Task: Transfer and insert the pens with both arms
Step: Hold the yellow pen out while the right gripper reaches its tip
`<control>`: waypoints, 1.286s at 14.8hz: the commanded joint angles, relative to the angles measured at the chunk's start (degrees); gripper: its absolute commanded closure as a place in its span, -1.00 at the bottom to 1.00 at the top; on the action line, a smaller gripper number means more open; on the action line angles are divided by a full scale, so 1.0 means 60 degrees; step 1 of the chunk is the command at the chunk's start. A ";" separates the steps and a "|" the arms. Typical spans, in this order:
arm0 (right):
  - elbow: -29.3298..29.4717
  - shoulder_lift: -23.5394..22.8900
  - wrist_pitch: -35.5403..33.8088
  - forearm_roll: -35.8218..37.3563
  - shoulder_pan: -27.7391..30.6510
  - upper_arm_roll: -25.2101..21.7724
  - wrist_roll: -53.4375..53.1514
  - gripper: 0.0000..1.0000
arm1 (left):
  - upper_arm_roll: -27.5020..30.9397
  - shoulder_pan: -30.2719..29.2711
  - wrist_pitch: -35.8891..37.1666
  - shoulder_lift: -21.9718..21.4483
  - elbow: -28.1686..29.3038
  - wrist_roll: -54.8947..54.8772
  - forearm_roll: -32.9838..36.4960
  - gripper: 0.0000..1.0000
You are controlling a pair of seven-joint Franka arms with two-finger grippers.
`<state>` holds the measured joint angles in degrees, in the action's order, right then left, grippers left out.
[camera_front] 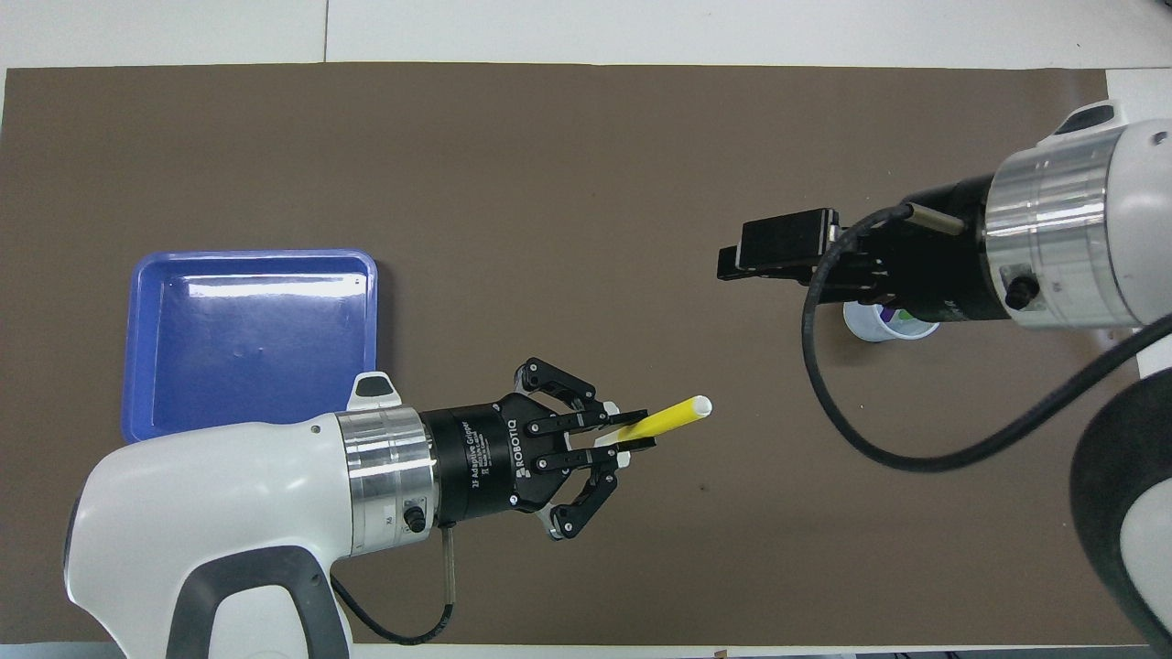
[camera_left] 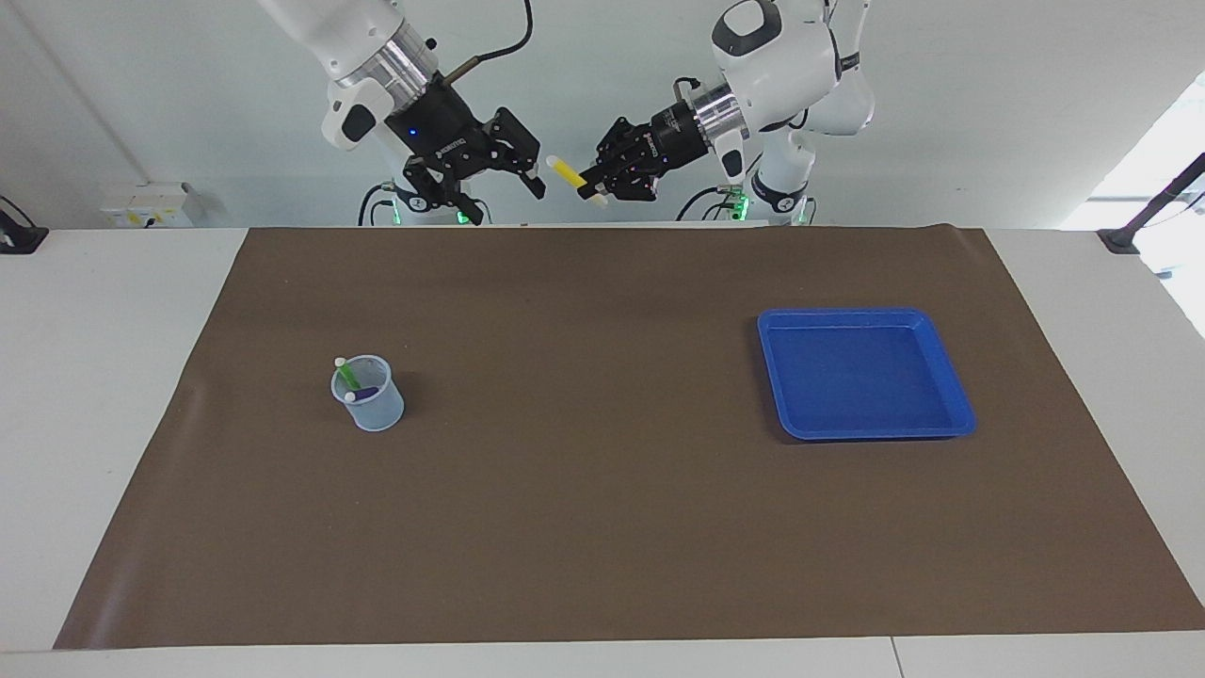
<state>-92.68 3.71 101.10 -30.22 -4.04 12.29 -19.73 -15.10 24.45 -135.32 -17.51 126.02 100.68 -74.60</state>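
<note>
My left gripper (camera_left: 595, 191) is shut on the yellow pen (camera_left: 567, 171) and holds it high over the brown mat, pale tip toward the right arm. It shows the same way in the overhead view, gripper (camera_front: 634, 436) and pen (camera_front: 671, 417). My right gripper (camera_left: 501, 196) is open and raised, its fingers close to the pen's pale tip without touching it. In the overhead view the right gripper (camera_front: 776, 245) partly covers the clear cup (camera_front: 868, 327). The cup (camera_left: 371, 399) stands on the mat and holds the green pen (camera_left: 347, 375) and the purple pen (camera_left: 365, 392).
An empty blue tray (camera_left: 864, 315) lies on the mat toward the left arm's end, also in the overhead view (camera_front: 252, 258). The brown mat (camera_left: 602, 527) covers most of the white table. A thin black angled rod (camera_left: 1153, 207) stands at the table's corner.
</note>
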 commanded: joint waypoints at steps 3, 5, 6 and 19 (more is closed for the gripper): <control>-0.0534 0.0464 -0.0048 -0.0047 -0.0732 -0.0012 -0.0110 -0.99 | 0.0100 0.0187 -0.0460 -0.0261 0.0295 0.0241 -0.0399 1.00; -0.0695 0.0553 -0.0136 0.0171 -0.0909 0.0003 -0.0066 -0.93 | 0.0100 0.0187 -0.0475 -0.0261 0.0295 0.0242 -0.0428 1.00; -0.0637 0.0553 -0.0427 0.0376 -0.0909 0.0017 -0.0051 -0.91 | 0.0100 0.0187 -0.0475 -0.0261 0.0295 0.0242 -0.0443 1.00; -0.0373 0.0465 -0.0665 0.0964 -0.1202 0.0061 -0.0095 -0.25 | 0.0100 0.0261 -0.0724 -0.0261 0.0310 0.0286 -0.0575 1.00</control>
<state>-94.74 6.00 95.88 -25.08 -11.35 12.42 -19.80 -15.07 24.66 -137.97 -17.51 126.26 101.87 -76.70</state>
